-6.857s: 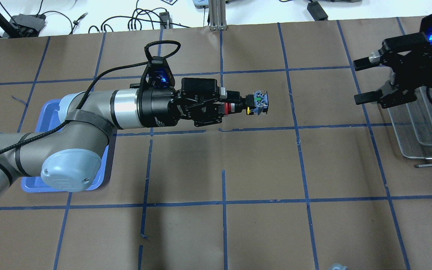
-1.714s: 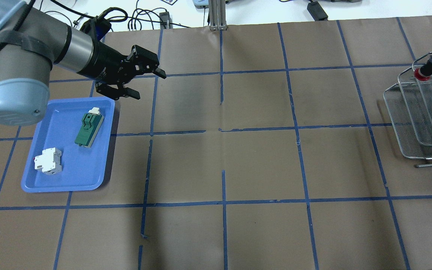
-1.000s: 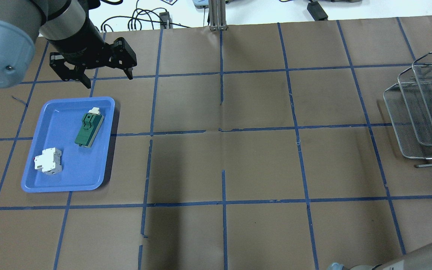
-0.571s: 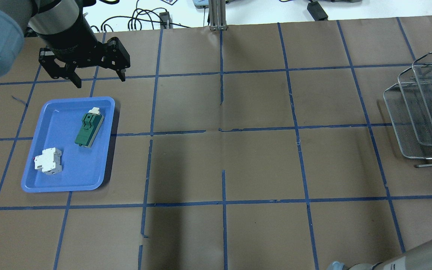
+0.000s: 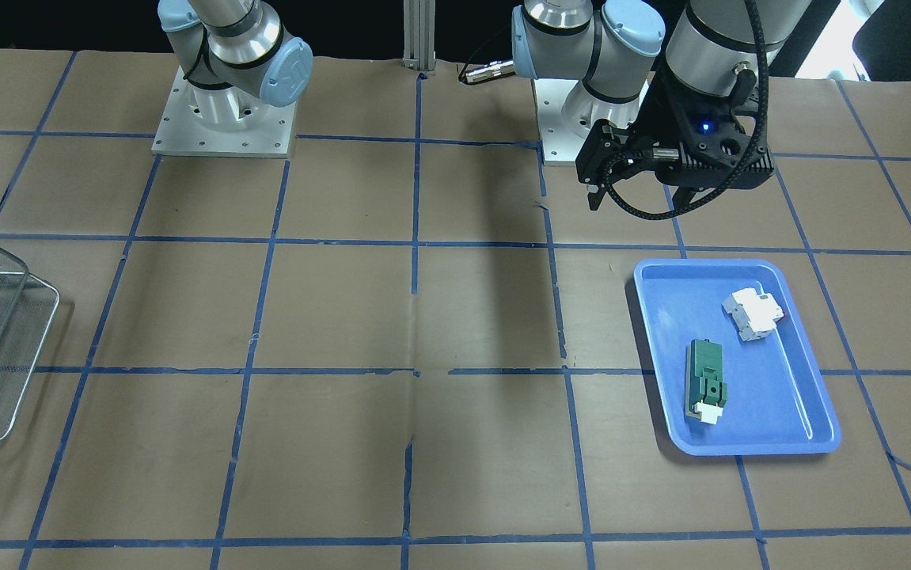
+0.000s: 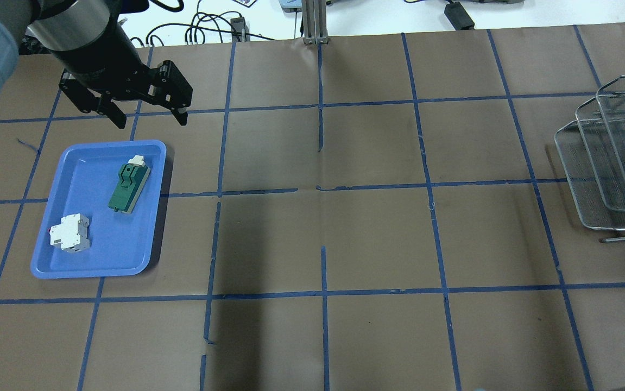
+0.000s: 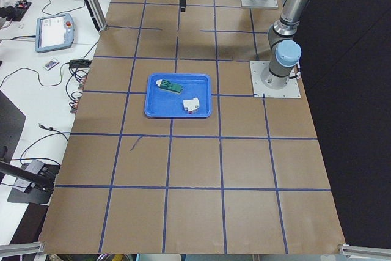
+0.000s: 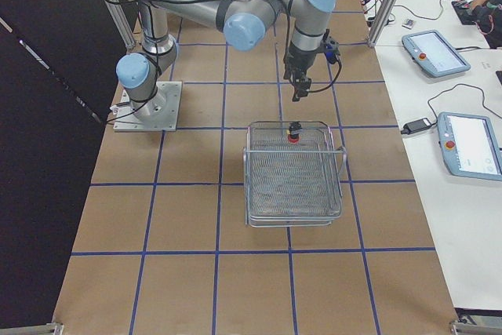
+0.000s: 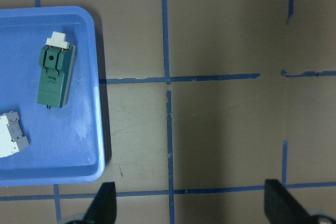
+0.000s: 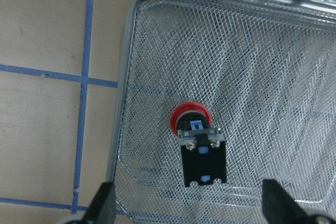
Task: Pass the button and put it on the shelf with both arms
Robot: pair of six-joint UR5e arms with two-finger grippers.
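Resting in the shelf (image 10: 126,103), button (image 10: 202,153) seems clear below right pincer (image 8: 297,95).

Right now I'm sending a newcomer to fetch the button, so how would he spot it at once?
Go to the wire shelf at the table's end on the robot's right. In its top basket, near the rim, sits the button. It is the only thing there, with a red round cap and black body.
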